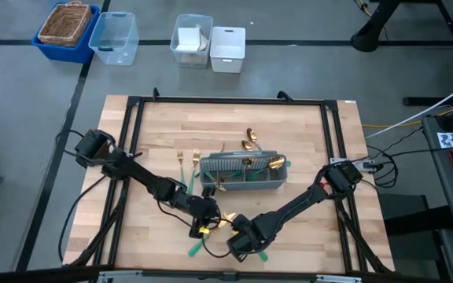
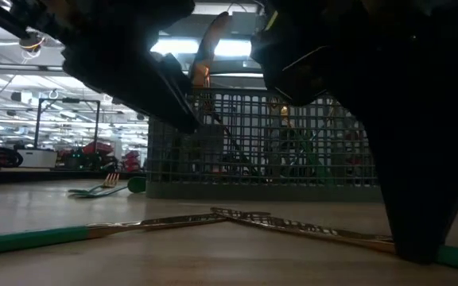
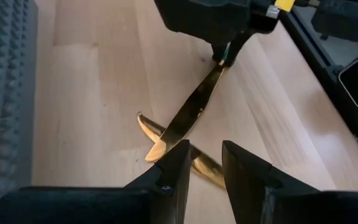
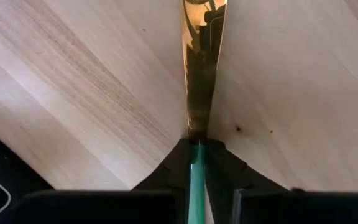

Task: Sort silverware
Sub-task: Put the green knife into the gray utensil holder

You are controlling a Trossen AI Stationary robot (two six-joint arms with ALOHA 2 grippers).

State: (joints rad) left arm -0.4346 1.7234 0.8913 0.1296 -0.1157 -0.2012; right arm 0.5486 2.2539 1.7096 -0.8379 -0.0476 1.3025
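Your right gripper [image 4: 197, 152] is pinching the slim teal handle of a gold-bladed knife [image 4: 202, 74] lying flat on the pale wooden counter [image 1: 305, 141], in front of the grey mesh caddy [image 1: 242, 174]. Your left gripper [image 3: 205, 163] is hovering with fingers parted just over a second gold knife [image 3: 197, 163] crossing under the first. Two teal-handled forks [image 1: 187, 167] are lying left of the caddy.

Robotics lab: wooden worktop [image 1: 305, 134] in black frame, storage bins [image 1: 115, 37] on grey floor, cables [image 1: 415, 122], open hall with ceiling lights [image 2: 10, 87] behind.
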